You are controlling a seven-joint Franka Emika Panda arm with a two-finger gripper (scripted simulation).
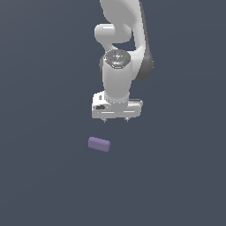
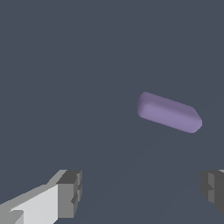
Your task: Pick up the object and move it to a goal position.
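In the exterior view we see the purple block (image 1: 99, 144) lying on the dark grey floor (image 1: 39, 176), toward that view's left of the arm and apart from it. Its long axis runs roughly across the view, tilting slightly downward toward the exterior view's right. Above and just to the right, the white gripper (image 1: 115, 120) hangs clear of the block, holding nothing. In the wrist view we see the block (image 2: 168, 112) ahead of the fingers (image 2: 70, 192), which stand wide apart with only floor between them.
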